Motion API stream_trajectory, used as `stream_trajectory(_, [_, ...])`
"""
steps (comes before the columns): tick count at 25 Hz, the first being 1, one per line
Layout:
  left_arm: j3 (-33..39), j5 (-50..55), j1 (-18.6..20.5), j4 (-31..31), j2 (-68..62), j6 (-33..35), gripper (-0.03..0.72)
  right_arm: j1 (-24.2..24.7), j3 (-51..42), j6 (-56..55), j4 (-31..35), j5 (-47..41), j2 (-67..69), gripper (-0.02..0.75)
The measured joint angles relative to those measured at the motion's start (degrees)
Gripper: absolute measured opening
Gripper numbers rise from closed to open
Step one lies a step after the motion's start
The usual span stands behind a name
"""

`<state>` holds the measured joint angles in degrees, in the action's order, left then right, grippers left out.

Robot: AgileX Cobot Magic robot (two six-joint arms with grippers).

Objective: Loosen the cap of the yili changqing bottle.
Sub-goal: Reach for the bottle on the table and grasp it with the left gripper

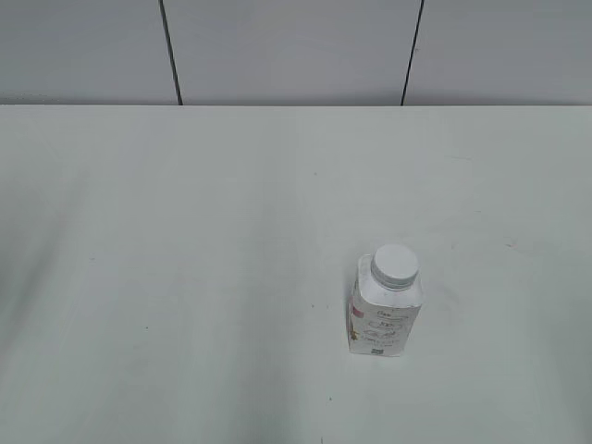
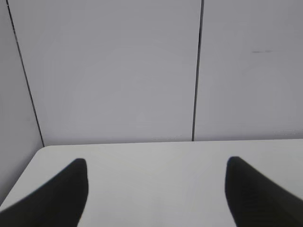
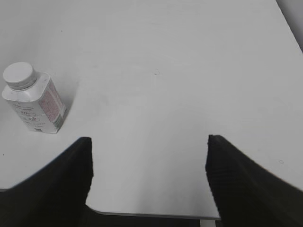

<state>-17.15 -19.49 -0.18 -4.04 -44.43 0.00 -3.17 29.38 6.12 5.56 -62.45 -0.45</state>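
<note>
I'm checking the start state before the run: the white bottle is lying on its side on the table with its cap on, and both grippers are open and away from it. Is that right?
Not quite. The bottle stands upright on the table, as the exterior view shows, with its cap on. The rest holds: the left gripper and right gripper are open and away from it.

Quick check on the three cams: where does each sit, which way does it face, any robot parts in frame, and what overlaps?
Exterior: raised, looking down at a slant over the table toward the back wall; shows the bottle with its cap; no robot parts.
Left wrist: low over the table, facing the wall; the open left gripper shows.
Right wrist: above the table edge, looking down; the open right gripper shows, bottle far left.
Shared: exterior and right wrist both see the bottle.
</note>
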Motion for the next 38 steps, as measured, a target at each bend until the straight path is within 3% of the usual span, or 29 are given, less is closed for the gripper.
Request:
stream_trajectory(8, [0.3, -6.6, 0.0, 0.0, -8.1, 0.0, 0.543, 0.0, 0.0, 0.0, 0.0, 0.0, 0.0, 0.587])
stream_trajectory(26, [0.3, -10.7, 0.0, -0.6, -17.4, 0.0, 0.531, 0.0, 0.0, 0.0, 0.0, 0.0, 0.0, 0.587])
stream_trajectory(38, [0.3, -31.2, 0.0, -12.2, -37.3, -1.0, 0.484, 0.0, 0.0, 0.0, 0.0, 0.0, 0.0, 0.587])
